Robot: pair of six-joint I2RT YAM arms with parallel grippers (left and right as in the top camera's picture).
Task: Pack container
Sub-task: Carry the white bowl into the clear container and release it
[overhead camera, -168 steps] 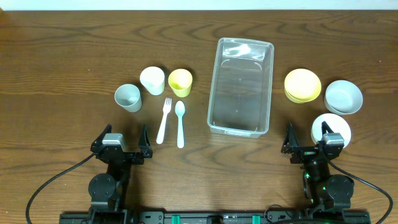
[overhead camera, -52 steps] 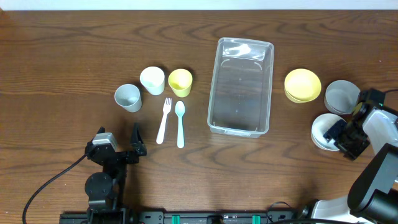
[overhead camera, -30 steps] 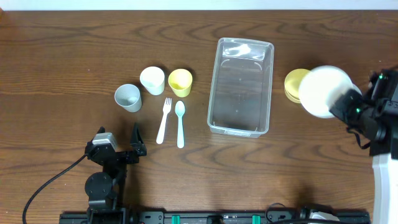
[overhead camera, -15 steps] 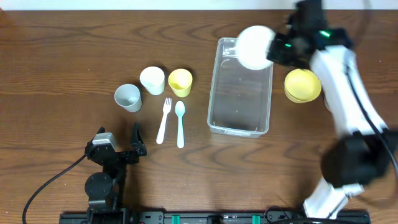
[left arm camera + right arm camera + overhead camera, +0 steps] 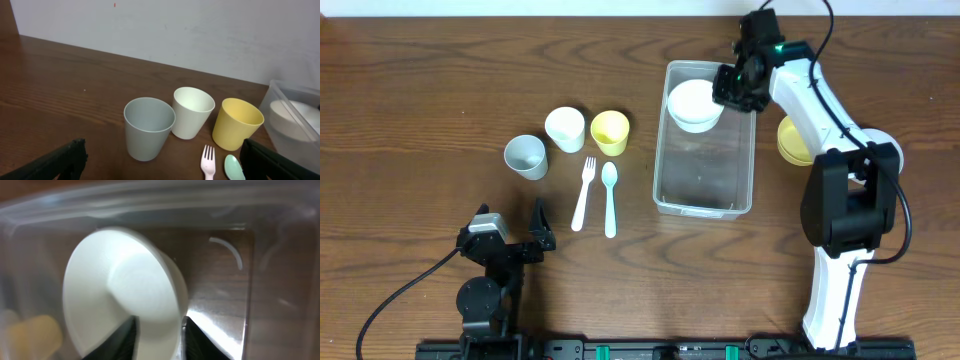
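White bowl [image 5: 125,295], rim between opening right gripper [image 5: 157,330] fingers [image 5: 196,336]. Bowl sits within clear container [image 5: 150,200] walls. Table [image 5: 220,295] wood shows through container floor. Blurred yellow patch lower left, not identifiable.

No writing, label, brand or number can be read on anything here, in any of the three views.

Soft, even light falls from above on the desk [image 5: 420,120]; the cups [image 5: 565,128] cast only faint, short shadows. In the right wrist view, white glare streaks the floor of the container [image 5: 215,315], and everything so close reads soft and blurred
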